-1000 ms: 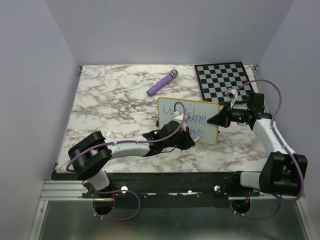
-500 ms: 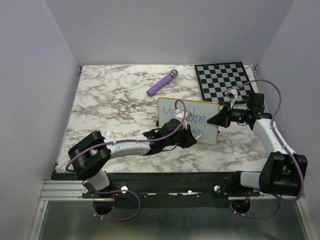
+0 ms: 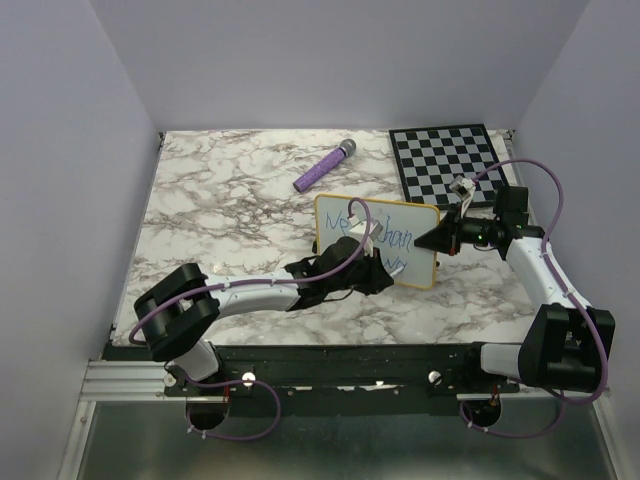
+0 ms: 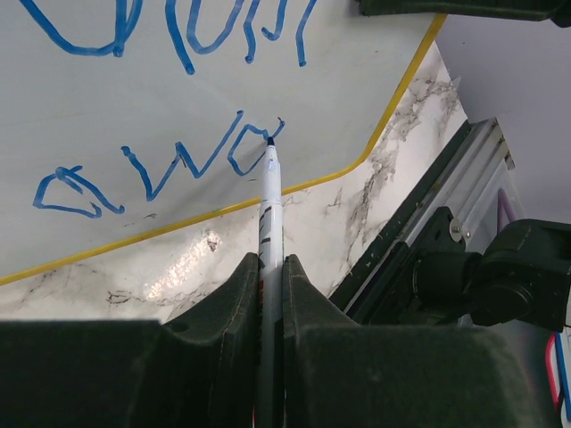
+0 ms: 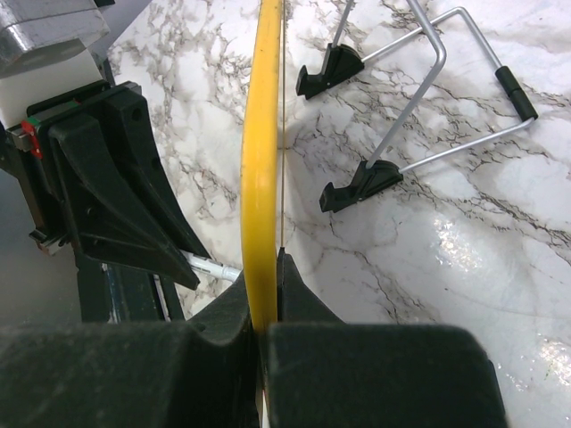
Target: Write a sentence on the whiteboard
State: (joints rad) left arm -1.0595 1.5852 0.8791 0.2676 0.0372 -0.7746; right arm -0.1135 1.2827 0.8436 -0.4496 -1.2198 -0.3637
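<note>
The whiteboard (image 3: 404, 222), white with a yellow frame, stands tilted near the table's middle. My right gripper (image 3: 438, 240) is shut on its right edge; in the right wrist view the yellow frame (image 5: 261, 134) runs between the jaws of the right gripper (image 5: 266, 267). My left gripper (image 3: 372, 276) is shut on a white marker (image 4: 270, 201), and its blue tip touches the board's lower line. The sentence (image 4: 178, 160) is blue handwriting in two lines; the lower one reads roughly "awa". Part of the writing is hidden behind my left gripper (image 4: 268, 265) in the top view.
A purple cylinder (image 3: 325, 167) lies at the back centre. A black-and-white checkered board (image 3: 447, 160) sits at the back right. The whiteboard's wire stand with black feet (image 5: 357, 187) rests on the marble behind it. The metal rail (image 4: 464, 169) of the table's near edge is close below.
My left gripper has shifted slightly with the marker along the lower line. The right arm and the whiteboard have stayed put.
</note>
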